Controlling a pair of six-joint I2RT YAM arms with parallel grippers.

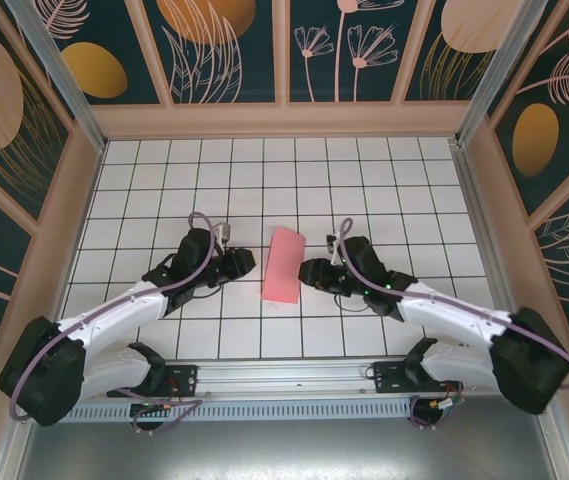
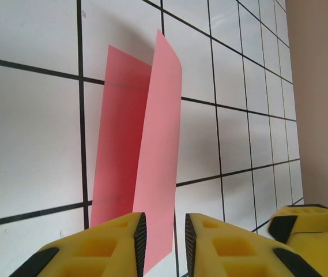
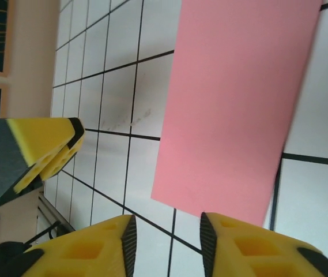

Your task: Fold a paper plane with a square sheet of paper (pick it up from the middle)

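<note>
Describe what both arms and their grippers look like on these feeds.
The two match. The left arm and right arm have white links with bulky black joint housings, and a purple cable loops along each. The left gripper and right gripper carry blocky yellow fingers with moulded recesses and black ribbed inner pads.

I can read no writing, number or brand anywhere on my feeds. The pink paper [image 1: 284, 265] is plain, the bench [image 1: 164, 170] is only ruled in squares, and the wall panels [image 1: 214, 40] carry just leaf and flower drawings.
</note>
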